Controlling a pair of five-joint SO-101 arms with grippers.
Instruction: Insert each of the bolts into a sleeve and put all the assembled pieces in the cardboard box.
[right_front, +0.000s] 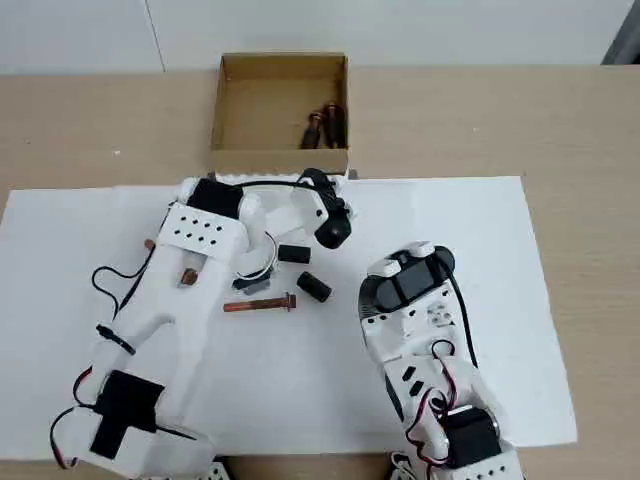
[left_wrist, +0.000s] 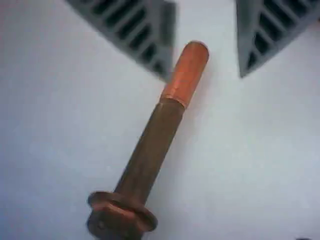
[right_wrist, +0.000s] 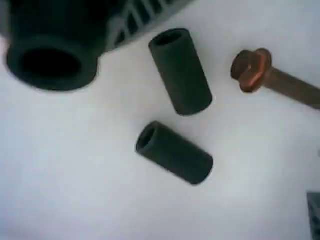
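Copper-coloured bolt (left_wrist: 150, 150) lying flat, bright tip between jaws of left gripper (left_wrist: 205, 74) (spread well apart)

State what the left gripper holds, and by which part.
Nothing. The left gripper is open, and the bolt lies free on the white paper.

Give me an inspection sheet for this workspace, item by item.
Surface: wooden table with a white sheet under both arms.
Job's things: bolt lying flat on the sheet; a loose sleeve and a second sleeve near its head, apart; assembled pieces in the cardboard box.
Clutter: nothing seen.
Grippers: left pincer open, fingers either side of the bolt's plain end; right arm beside the sleeves, its pincer cannot be judged.
Cables: black cable loops over the sheet by the left arm; red and black wires on the right arm.
Surroundings: pale wall beyond the table.
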